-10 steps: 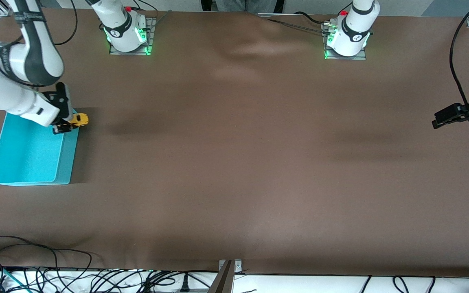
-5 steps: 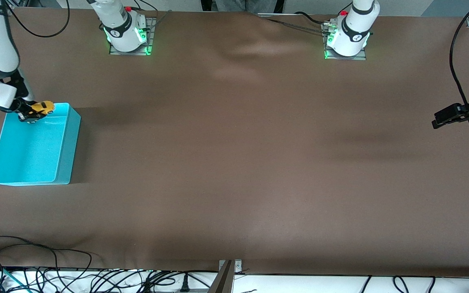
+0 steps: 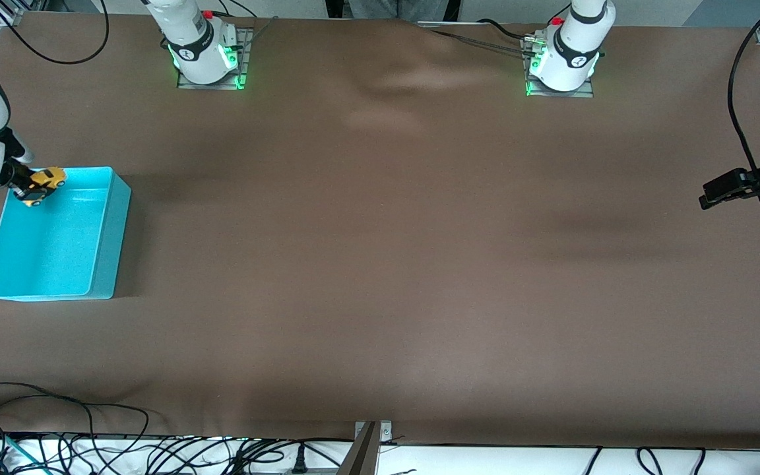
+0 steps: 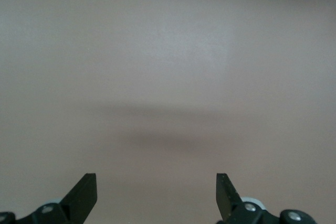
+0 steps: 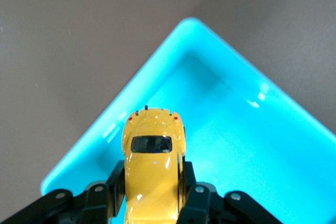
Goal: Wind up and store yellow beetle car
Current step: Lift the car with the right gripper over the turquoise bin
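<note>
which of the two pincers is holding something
The right pincer, shut on the small yellow beetle car over the turquoise bin; the left pincer waits open.

Brown table (image 3: pixel 380 264), tangled black cables (image 3: pixel 90 448) along edge

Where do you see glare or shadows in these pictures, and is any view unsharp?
Right wrist view: small white glints on the bin floor and wall; the car, held in the right pincer, is sharp. Left wrist view: a soft dark shadow band lies on the bare table under the open left pincer. Front view: green lights glow at both arm bases; faint pale patches show on the table.
</note>
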Robot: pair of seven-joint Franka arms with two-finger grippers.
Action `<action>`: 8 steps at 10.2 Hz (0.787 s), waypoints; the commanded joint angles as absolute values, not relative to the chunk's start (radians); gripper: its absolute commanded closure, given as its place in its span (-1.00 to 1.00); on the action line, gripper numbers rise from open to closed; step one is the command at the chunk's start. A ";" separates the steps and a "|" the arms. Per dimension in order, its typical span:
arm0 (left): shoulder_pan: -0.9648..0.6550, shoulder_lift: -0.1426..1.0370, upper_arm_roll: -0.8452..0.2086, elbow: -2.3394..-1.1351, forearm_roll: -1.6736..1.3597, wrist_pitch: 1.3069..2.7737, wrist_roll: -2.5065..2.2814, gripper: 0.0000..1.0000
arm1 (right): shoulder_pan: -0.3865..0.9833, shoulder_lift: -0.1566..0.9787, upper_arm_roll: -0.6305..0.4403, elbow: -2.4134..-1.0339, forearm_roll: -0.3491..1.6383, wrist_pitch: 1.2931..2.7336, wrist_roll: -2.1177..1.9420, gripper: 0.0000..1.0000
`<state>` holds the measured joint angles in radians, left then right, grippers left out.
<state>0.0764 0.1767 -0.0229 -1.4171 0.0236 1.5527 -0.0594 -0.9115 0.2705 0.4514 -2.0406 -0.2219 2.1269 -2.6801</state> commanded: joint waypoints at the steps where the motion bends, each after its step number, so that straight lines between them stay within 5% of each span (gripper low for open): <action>1: 0.077 0.173 -0.017 -1.425 -0.008 1.551 -0.034 -1.00 | -0.931 0.369 0.471 -1.950 -0.291 2.132 -2.707 1.00; 8: 0.080 0.175 -0.017 -1.417 -0.008 1.552 -0.002 -1.00 | -0.965 0.529 0.469 -1.954 -0.351 2.290 -2.721 1.00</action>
<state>0.0765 0.1790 -0.0229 -1.4175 0.0235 1.5527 -0.0461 -0.9291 0.4918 0.4513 -1.9698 -0.3173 2.2681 -2.7032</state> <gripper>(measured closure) 0.000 0.533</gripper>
